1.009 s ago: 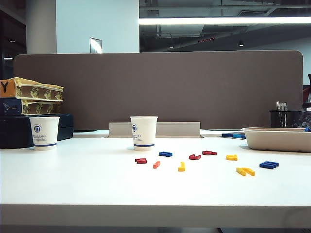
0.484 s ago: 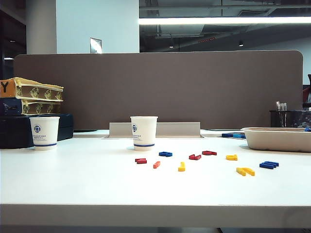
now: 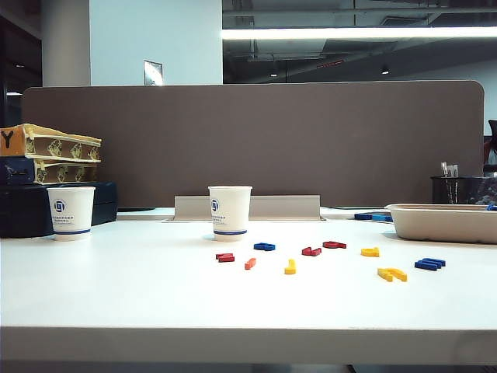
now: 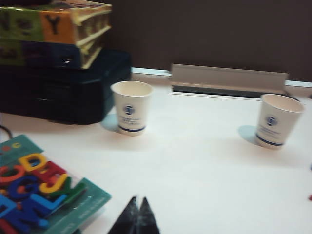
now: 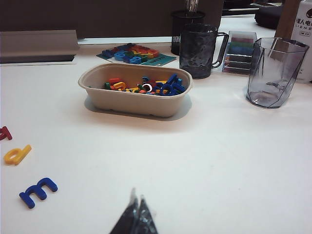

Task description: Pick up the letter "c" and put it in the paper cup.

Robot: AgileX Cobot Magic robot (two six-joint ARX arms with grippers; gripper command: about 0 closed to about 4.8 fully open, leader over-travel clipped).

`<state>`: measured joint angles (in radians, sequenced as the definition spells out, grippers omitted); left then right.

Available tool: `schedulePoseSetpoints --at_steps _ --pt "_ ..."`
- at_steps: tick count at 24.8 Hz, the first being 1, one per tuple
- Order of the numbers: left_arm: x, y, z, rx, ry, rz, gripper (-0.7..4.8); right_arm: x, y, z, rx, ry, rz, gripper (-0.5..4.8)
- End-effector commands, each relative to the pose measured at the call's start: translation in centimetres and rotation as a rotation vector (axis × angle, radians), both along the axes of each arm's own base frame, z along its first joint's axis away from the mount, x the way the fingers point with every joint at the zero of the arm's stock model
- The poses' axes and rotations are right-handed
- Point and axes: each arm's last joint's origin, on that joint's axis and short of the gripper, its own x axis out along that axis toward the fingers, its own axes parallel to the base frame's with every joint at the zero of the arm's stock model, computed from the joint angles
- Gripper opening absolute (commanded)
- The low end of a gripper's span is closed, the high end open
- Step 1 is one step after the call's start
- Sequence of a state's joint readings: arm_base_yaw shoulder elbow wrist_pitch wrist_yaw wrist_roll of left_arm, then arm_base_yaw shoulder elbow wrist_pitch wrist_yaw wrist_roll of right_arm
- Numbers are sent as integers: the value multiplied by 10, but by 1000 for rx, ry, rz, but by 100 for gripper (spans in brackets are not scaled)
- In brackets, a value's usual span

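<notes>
Pointing, tips together: left tool (image 4: 138, 200) well apart from paper cup (image 4: 279, 122); right tool (image 5: 137, 199) facing bowl (image 5: 131, 104).

A black "Y" stands on the orange panel of the stacked box (image 4: 56, 24). Both paper cups (image 4: 131, 106) carry a small blue round logo with tiny unreadable print beneath. The white container (image 5: 302, 29) bears Chinese characters above partly legible "LINE".
</notes>
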<state>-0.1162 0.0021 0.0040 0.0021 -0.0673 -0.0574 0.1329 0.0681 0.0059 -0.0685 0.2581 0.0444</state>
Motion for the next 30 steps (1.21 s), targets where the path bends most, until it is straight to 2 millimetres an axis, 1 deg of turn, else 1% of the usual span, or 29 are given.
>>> schedulePoseSetpoints --at_steps 1,5,30 --pt "0 3 2 0 -11 25 -5 0 0 -1 2 -7 1 -1" --pt "0 7 2 0 -11 60 -5 0 0 -1 2 -8 1 -1" --pt "0 7 2 -3 -9 57 -5 0 0 1 3 -21 1 -1"
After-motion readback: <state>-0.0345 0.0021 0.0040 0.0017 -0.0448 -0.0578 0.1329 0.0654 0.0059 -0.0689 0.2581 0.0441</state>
